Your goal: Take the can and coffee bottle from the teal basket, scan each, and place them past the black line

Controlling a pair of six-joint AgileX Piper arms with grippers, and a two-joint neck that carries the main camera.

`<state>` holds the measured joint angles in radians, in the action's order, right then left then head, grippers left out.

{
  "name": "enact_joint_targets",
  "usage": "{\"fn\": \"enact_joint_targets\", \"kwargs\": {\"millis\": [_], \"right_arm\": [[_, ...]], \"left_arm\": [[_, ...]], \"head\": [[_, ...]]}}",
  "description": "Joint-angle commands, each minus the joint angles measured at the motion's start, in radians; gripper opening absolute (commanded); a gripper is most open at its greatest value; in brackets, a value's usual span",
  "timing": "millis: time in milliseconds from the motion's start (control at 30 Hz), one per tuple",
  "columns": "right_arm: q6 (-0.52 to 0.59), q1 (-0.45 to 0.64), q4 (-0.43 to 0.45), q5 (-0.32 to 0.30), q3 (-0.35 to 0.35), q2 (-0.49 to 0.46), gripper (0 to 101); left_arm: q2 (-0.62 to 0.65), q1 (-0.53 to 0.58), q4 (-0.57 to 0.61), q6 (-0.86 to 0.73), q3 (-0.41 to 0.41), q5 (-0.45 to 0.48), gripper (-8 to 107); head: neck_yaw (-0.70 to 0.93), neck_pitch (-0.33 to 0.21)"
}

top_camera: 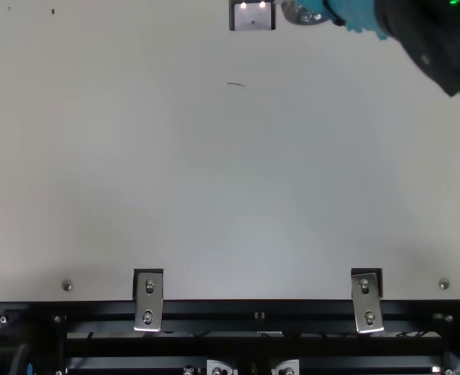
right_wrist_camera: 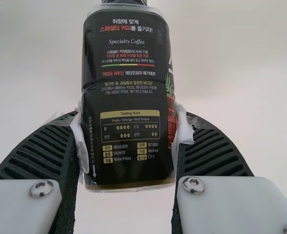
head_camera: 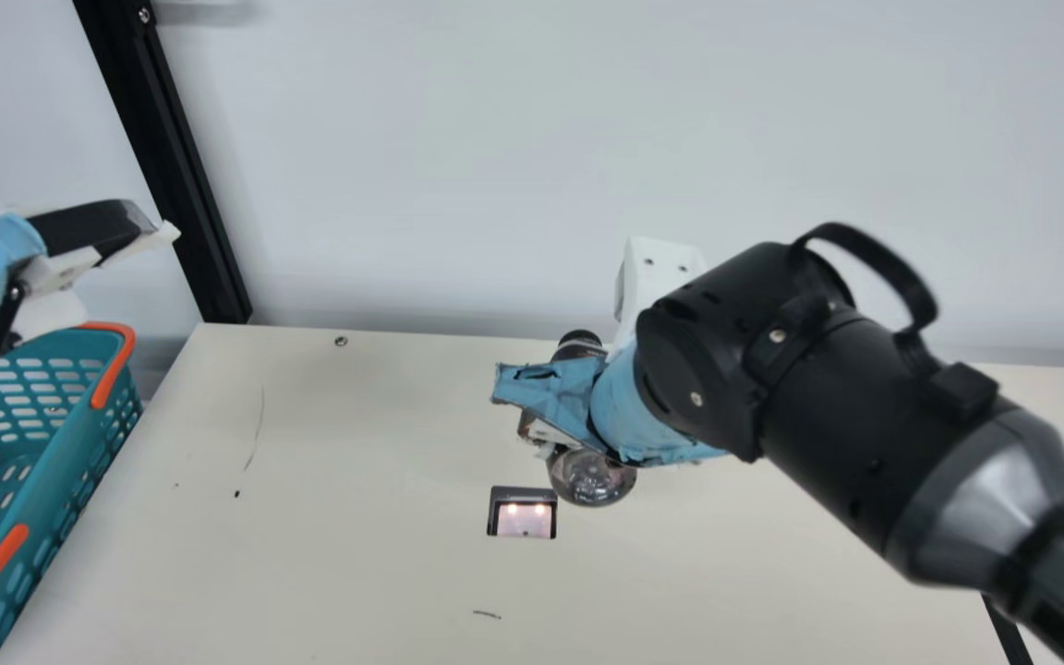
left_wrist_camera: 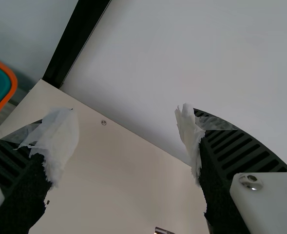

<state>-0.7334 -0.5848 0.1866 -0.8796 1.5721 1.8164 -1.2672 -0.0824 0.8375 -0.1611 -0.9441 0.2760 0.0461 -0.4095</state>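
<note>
My right gripper (head_camera: 550, 406) is near the table's middle in the main view, shut on the coffee bottle (head_camera: 592, 477), whose clear base hangs tilted just right of the lit scanner window (head_camera: 525, 519). In the right wrist view the dark-labelled bottle (right_wrist_camera: 128, 97) is held between both fingers of the right gripper (right_wrist_camera: 128, 139). My left gripper (head_camera: 139, 231) hovers over the teal basket (head_camera: 79, 462) at the far left. Seen in the left wrist view, the left gripper (left_wrist_camera: 128, 141) is open with nothing between its fingers.
The scanner (top_camera: 253, 17) is set into the cream tabletop (top_camera: 175, 180). A black upright post (head_camera: 181, 166) stands at the back left, beside a pale wall. Metal brackets (top_camera: 148, 301) line the table's front edge. The right arm (head_camera: 864, 397) spans the right side.
</note>
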Motion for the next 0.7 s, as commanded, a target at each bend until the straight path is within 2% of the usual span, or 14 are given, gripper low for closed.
{"fn": "enact_joint_targets", "kwargs": {"millis": [0,367,667], "right_arm": [[-0.003,-0.004,0.023,0.025,-0.002,0.014,0],[0.012,-0.016,0.045,0.110,0.001,0.086,0],[0.016,-0.016,0.057,0.150,0.024,0.139,0]], "left_arm": [[0.000,0.000,0.000,0.000,0.000,0.000,90],[0.000,0.000,0.000,0.000,0.000,0.000,90],[0.000,0.000,0.000,0.000,0.000,0.000,90]], "head": [[-0.004,-0.027],[-0.004,-0.027],[-0.004,-0.027]]}}
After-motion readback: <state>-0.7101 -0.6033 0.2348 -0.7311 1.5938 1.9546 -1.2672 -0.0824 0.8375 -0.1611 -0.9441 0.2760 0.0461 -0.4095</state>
